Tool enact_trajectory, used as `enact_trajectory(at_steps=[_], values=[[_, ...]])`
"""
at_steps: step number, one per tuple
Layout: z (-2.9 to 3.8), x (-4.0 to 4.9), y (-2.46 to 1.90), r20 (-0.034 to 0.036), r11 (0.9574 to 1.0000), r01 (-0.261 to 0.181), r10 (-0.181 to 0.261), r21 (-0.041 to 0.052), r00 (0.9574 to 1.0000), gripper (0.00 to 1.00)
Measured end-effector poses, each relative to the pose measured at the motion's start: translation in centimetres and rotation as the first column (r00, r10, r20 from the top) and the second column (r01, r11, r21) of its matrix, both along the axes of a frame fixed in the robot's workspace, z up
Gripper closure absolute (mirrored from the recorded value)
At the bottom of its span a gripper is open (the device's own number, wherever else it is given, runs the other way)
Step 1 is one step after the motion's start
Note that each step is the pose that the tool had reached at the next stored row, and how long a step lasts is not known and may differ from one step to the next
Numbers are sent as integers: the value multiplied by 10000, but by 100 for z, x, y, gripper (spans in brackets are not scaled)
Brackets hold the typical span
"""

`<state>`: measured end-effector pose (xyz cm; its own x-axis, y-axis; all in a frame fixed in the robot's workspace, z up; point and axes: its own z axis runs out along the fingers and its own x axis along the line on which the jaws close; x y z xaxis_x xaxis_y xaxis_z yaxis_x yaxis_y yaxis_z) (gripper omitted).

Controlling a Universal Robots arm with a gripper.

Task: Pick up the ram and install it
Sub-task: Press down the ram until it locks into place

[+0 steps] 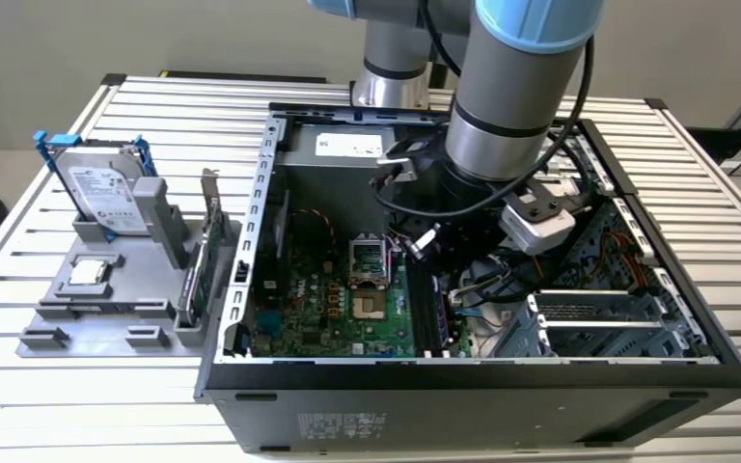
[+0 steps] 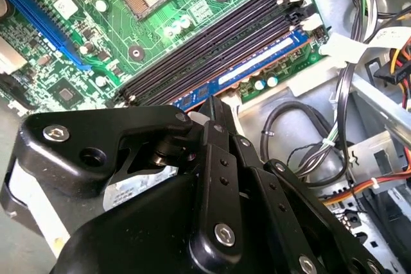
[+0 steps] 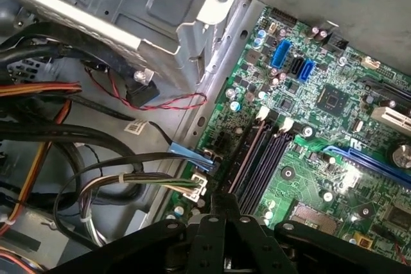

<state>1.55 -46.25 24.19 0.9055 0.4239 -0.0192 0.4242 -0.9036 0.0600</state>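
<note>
Open black metal computer case [image 1: 235, 318] lies on its side on a slatted aluminium bench [image 1: 62, 405]. Inside it: a green motherboard [image 1: 332, 309] with an empty square processor socket [image 1: 367, 258], a row of long black memory slots [image 2: 212, 43], a grey power supply box [image 1: 344, 145] at the far end, and bundles of black, orange and yellow cables [image 1: 512, 280] on the exterior view's right.

The arm reaches down into the case, gripper [image 2: 215, 117] right over the memory slots. The ram [image 2: 257, 65], a thin blue stick with a white label strip, stands on edge in the outermost slot, nearest the cable side. The black fingers [image 2: 221, 133] sit narrow and pressed together around the middle of the stick; whether they clamp it or just touch its top edge cannot be told.

Near the bench's edge on the exterior view's left, a grey plastic holder [image 1: 113, 318] carries a hard drive [image 1: 100, 188] upright in a blue frame, a small square silver chip [image 1: 92, 273] lying flat, and a green card [image 1: 205, 260] standing on edge.
</note>
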Motion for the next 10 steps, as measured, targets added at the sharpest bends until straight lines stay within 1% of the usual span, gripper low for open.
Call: enact_trajectory(at_steps=[3,5,7,10], values=[[0,-1,0,-9,9994,-335,335,1,9994,100],[0,-1,0,-23,9982,-607,607,0,9982,100],[0,-1,0,-45,9961,-886,886,2,9961,100],[1,-1,0,-99,9917,-1287,1287,7,9916,100]])
